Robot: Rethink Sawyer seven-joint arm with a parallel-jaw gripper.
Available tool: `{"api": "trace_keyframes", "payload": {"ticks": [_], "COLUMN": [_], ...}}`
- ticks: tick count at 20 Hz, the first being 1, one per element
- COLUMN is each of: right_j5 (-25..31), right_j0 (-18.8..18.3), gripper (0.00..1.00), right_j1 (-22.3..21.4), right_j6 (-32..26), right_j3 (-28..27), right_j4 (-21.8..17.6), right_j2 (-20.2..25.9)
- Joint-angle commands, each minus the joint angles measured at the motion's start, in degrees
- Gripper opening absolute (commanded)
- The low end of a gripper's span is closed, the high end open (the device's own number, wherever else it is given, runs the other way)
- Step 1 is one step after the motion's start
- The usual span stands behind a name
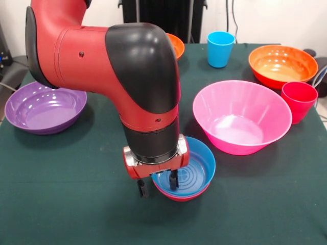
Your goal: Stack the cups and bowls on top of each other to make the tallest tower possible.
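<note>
- The red and black arm (127, 76) comes down from the top left of the front view and ends just over the near middle of the bench (61, 204), which has a dark green cloth.
- The tool (158, 188) stands at the near left rim of the small blue bowl (191, 168) — one finger (174, 179) is inside the bowl, the other (142, 190) is outside, so the rim is between them. They do not press it.
- This blue bowl has rings on its bottom and sits nested in a magenta-red bowl (184, 196), of which only the low edge shows.
- The pink bowl (241, 116) is just beside this stack, to the right and farther back.
- The red cup (299, 101) stands upright, touching or almost touching the pink bowl's right side.
- An orange-red bowl (282, 65) is behind the red cup; the light blue cup (220, 49) stands upright left of it.
- A second orange-red bowl (176, 45) is mostly hidden behind the arm.
- The purple bowl (45, 108) lies well apart, at the left edge.
</note>
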Motion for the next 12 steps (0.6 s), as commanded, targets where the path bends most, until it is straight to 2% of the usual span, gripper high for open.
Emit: {"api": "trace_keyframes", "payload": {"ticks": [1, 9, 12], "right_j5": [-0.8, 4.6, 5.9], "right_j0": [-0.5, -0.2, -0.4], "gripper": [1.00, 1.00, 1.00], "right_j1": [-2.0, -3.5, -5.3], "right_j6": [-5.6, -5.2, -5.0], "right_j3": [3.0, -0.3, 0.6], "right_j4": [-4.3, -4.1, -3.7], "right_j2": [4.8, 3.6, 3.6]}}
